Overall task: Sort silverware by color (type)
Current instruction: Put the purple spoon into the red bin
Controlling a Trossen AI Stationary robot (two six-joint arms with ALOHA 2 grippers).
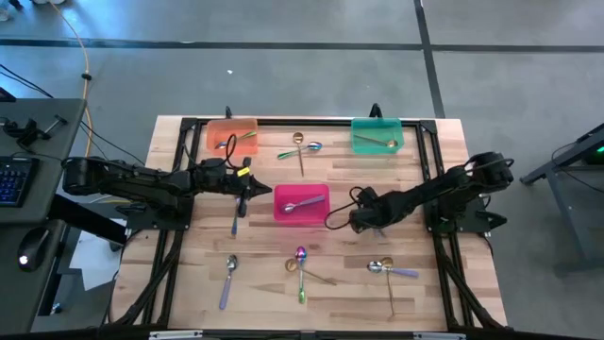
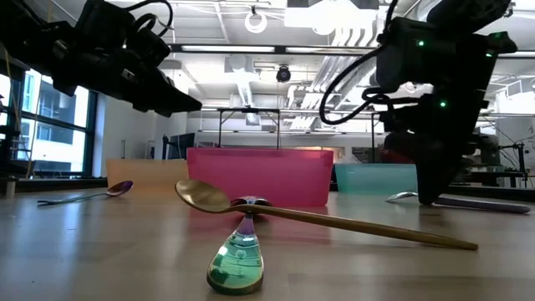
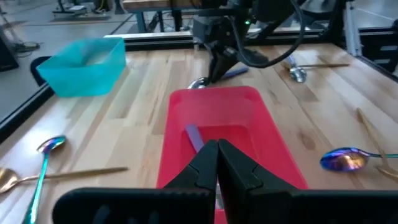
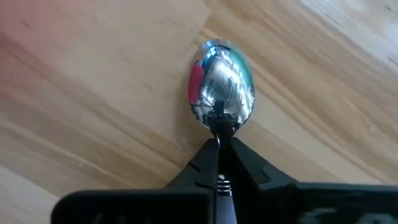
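Right then, here is how I read it from my end.

Right claw (image 4: 219,146): pinched together on the neck of a silver spoon (image 4: 221,87), just behind the bowl. The wrist view shows the bowl face down on the desk (image 1: 189,274). From above this claw (image 1: 359,223) sits near the pink bin's (image 1: 283,195) 3 o'clock side.

Left claw (image 3: 217,149): fingers together, nothing between them as far as I can see. It hovers at the 9 o'clock end of the pink bin (image 3: 273,137), pointing along it.

Pink bin contents: one lilac-handled spoon (image 1: 300,205) lies inside.

Other bins: the orange bin (image 1: 215,127) at 11 o'clock holds a green-handled piece; the teal bin (image 1: 357,125) at 1 o'clock holds a gold one.

Loose spoons: a gold and a green-handled pair crossed at 12 o'clock (image 1: 300,147); a lilac spoon (image 1: 227,276) at 7 o'clock; an iridescent spoon (image 1: 301,264) crossed with a gold one at 6 o'clock; a silver and gold pair (image 1: 385,271) at 5 o'clock.

Handling, my judgement: light, rigid, polished metal, so it will likely swivel or slide in a narrow pinch. The curved bowl gives no flat bearing.

Where to hold: I would take the flat of the handle near the balance point, not the bowl.

Risk: a neck grip leaves the handle free to swing.
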